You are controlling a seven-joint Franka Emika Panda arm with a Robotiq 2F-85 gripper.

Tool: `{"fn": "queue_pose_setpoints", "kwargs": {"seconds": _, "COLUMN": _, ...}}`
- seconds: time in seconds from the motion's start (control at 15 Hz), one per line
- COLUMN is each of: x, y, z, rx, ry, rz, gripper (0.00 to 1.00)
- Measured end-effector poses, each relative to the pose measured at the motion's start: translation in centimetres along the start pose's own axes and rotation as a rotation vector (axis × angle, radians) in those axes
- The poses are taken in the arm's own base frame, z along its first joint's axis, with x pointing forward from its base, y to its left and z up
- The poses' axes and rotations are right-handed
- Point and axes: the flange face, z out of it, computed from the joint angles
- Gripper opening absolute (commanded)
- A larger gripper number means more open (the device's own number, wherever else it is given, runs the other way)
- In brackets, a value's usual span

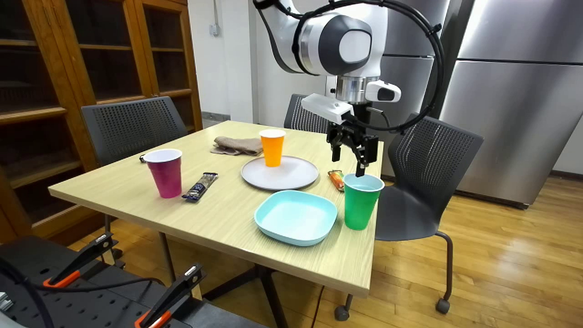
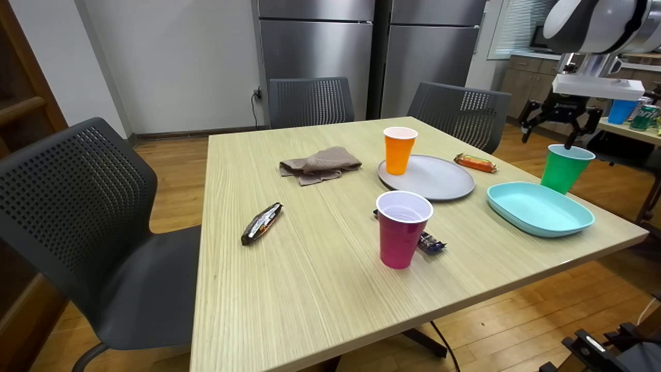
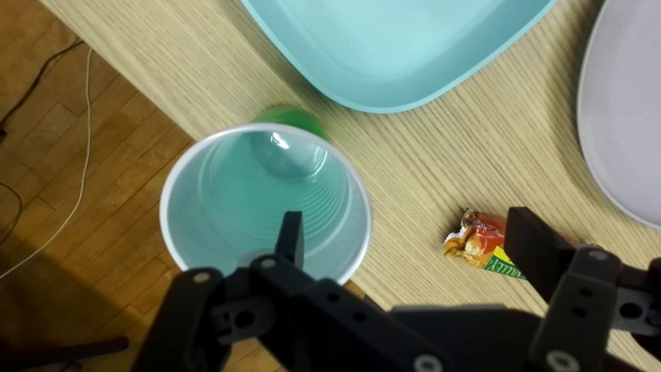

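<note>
Dark and close, the gripper [image 3: 407, 237] crosses the bottom of the wrist view, its jaws spread wide and gripping nothing. One fingertip hangs over the mouth of the green cup [image 3: 253, 199]; whether it touches, I cannot tell. Part of the cup's rim shows between the jaws. Inside, ridged pale walls run down to a shiny bottom. The other fingertip overlaps the orange bar [image 3: 475, 240], which lies on the table [image 3: 423, 170] below it (a bit of yellow and green label peeks out). Just beside the green cup, a strip of wood between them, sits the blue dish [image 3: 387, 46], its pale floor showing; the grey plate [image 3: 630, 103] runs off the right edge.

In an exterior view, clamps [image 1: 173, 294] sit in front, and the green cup stands upright near the table's corner, a fingertip overlapping the back of its rim. The orange cup [image 1: 273, 151] stands on the plate; its bottom is hidden. The plum cup [image 1: 167, 177], white-lined, stands near a dark bar [image 1: 199, 187], with a crumpled cloth [image 1: 237, 146] farther back.

Also in an exterior view, a black bar [image 2: 262, 223] lies toward the table's left edge, and a blue cup [image 2: 621, 111] stands beside a green can [image 2: 644, 118] in the background.
</note>
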Motion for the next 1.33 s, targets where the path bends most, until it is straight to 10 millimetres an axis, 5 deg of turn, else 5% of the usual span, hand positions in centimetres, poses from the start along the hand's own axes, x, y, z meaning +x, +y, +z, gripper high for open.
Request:
{"fn": "queue_pose_setpoints", "kwargs": {"seconds": 0.4, "x": -0.2, "y": 0.2, "z": 1.3, "rx": -0.009, "ry": -0.019, "rz": 0.000, "gripper": 0.97}}
{"fn": "queue_pose_setpoints", "kwargs": {"seconds": 0.47, "x": -0.2, "y": 0.2, "z": 1.4, "rx": -0.010, "ry": -0.020, "rz": 0.000, "gripper": 0.74}}
{"fn": "queue_pose_setpoints", "kwargs": {"seconds": 0.6, "x": -0.2, "y": 0.2, "z": 1.4, "rx": -0.010, "ry": -0.020, "rz": 0.001, "gripper": 0.71}}
{"fn": "queue_pose_setpoints", "kwargs": {"seconds": 1.2, "x": -0.2, "y": 0.3, "z": 1.4, "rx": -0.010, "ry": -0.020, "rz": 0.002, "gripper": 0.02}}
{"fn": "queue_pose_setpoints", "kwargs": {"seconds": 1.33, "x": -0.2, "y": 0.3, "z": 1.4, "rx": -0.010, "ry": -0.020, "rz": 0.002, "gripper": 0.00}}
